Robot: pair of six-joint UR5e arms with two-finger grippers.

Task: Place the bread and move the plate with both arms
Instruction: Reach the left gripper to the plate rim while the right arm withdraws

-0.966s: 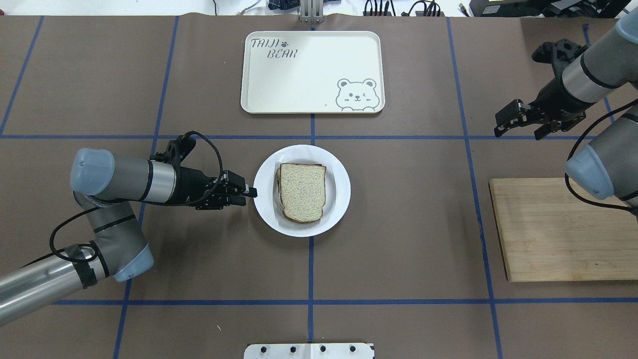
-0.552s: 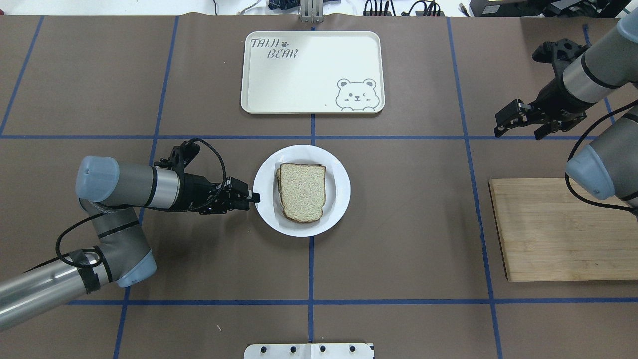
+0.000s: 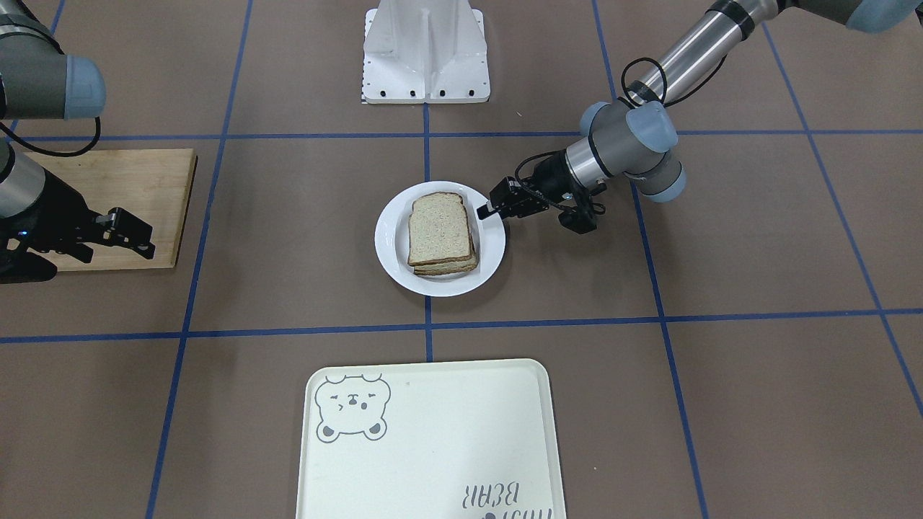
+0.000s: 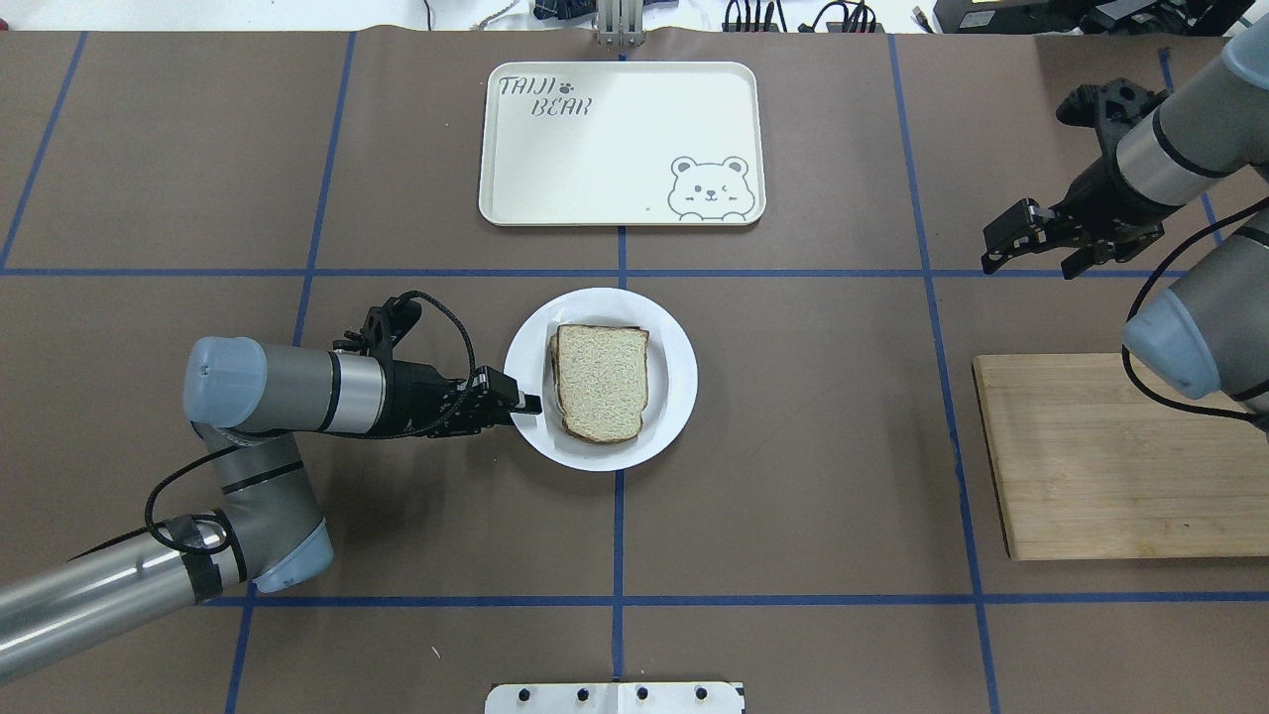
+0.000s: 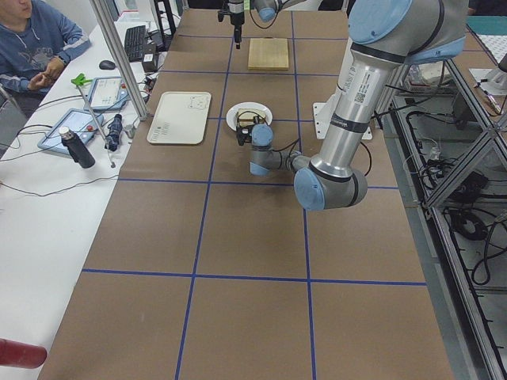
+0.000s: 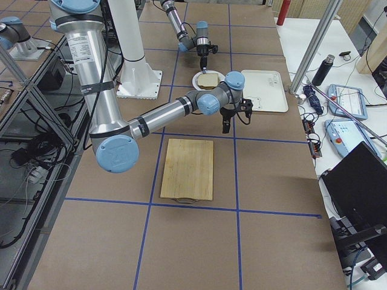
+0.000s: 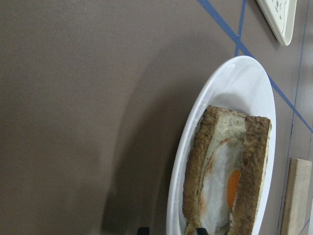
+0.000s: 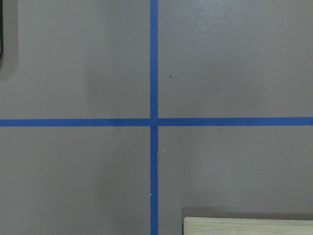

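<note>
The plain bread [image 4: 602, 382] lies on top of an egg-bearing slice on the white plate [image 4: 677, 349], at the table's middle. In the left wrist view the egg [image 7: 230, 188] shows between the two slices, on the plate [image 7: 239, 83]. My left gripper [image 4: 530, 404] is low at the plate's left rim. It is open, with its fingertips on either side of the rim. It also shows in the front-facing view [image 3: 484, 211] beside the bread [image 3: 438, 228]. My right gripper [image 4: 999, 248] is open and empty, held high at the far right.
A cream bear tray [image 4: 622, 144] lies beyond the plate. A wooden cutting board [image 4: 1110, 456] lies at the right under my right arm. The white robot base mount [image 3: 425, 54] is at the near edge. Blue tape lines cross the brown table.
My left gripper has moved right and slightly nearer, from just outside the plate to over its left rim. The right arm, bread and plate have not moved.
</note>
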